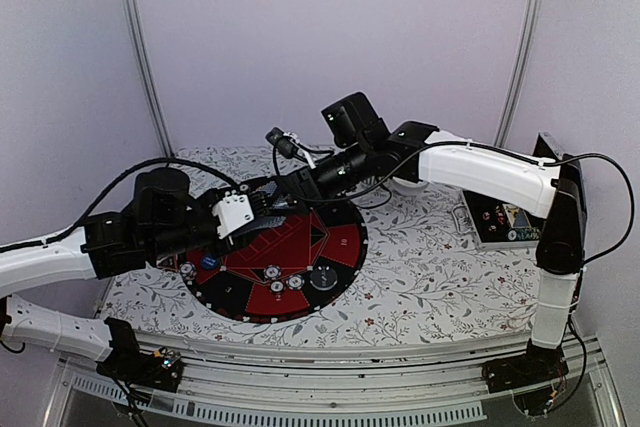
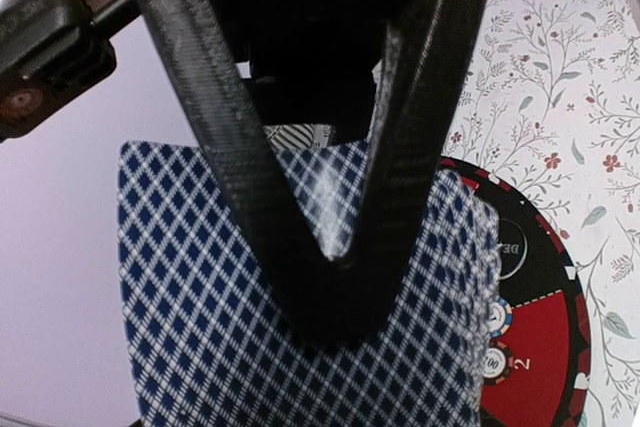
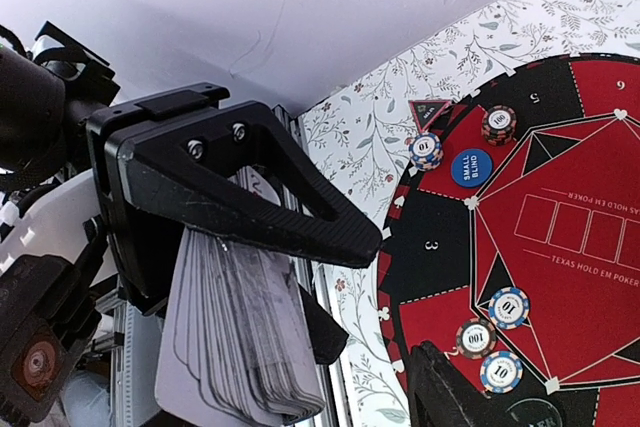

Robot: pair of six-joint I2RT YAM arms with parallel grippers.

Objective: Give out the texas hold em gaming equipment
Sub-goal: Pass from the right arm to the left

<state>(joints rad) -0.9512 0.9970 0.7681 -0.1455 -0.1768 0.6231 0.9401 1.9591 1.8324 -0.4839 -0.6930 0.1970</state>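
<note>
My left gripper (image 2: 335, 292) is shut on a deck of playing cards (image 2: 200, 327) with blue diamond backs and holds it above the round red-and-black mat (image 1: 340, 247). In the right wrist view the deck (image 3: 240, 347) shows edge-on under the left gripper's ribbed finger. My right gripper (image 1: 278, 193) faces the deck from the right and stands open. Only one of its fingers (image 3: 440, 397) shows, with nothing on it. Poker chips lie on the mat: a blue-white one (image 3: 425, 150), a dark one (image 3: 498, 125), and three together (image 3: 476, 338).
A blue "small blind" disc (image 3: 471, 168) and a black dealer disc (image 1: 325, 277) lie on the mat. A box (image 1: 500, 222) with small items sits at the right on the floral tablecloth (image 1: 430, 277). The back wall and two metal posts close off the far side.
</note>
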